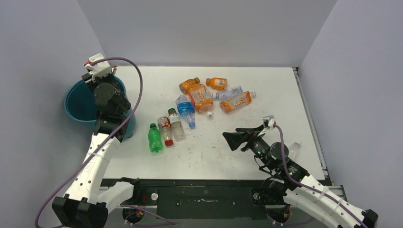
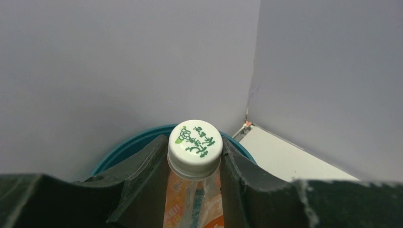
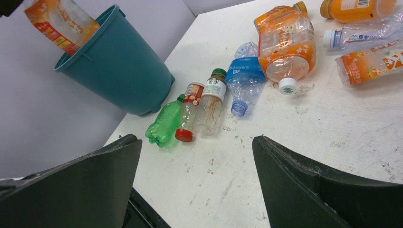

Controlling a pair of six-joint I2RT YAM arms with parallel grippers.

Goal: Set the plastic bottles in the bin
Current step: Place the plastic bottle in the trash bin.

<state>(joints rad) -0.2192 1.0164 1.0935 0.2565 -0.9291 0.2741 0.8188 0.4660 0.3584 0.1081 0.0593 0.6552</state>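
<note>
My left gripper (image 2: pixel 195 156) is shut on an orange-labelled, white-capped bottle (image 2: pixel 195 145) and holds it over the teal bin (image 1: pixel 78 102). The right wrist view shows this bottle (image 3: pixel 59 21) just above the bin's rim (image 3: pixel 85 50). My right gripper (image 3: pixel 196 142) is open and empty, well above the table's near middle (image 1: pixel 240 135). On the table lie a green bottle (image 1: pixel 154 137), a red-capped clear one (image 1: pixel 165 130), a dark-capped clear one (image 1: pixel 177 126), a blue-labelled one (image 1: pixel 185 109), and several orange ones (image 1: pixel 202 97) behind.
A clear bottle (image 1: pixel 294 149) lies beside my right arm near the table's right edge. The bin stands on the table's left edge against the grey wall. Walls enclose the table at the back and on both sides.
</note>
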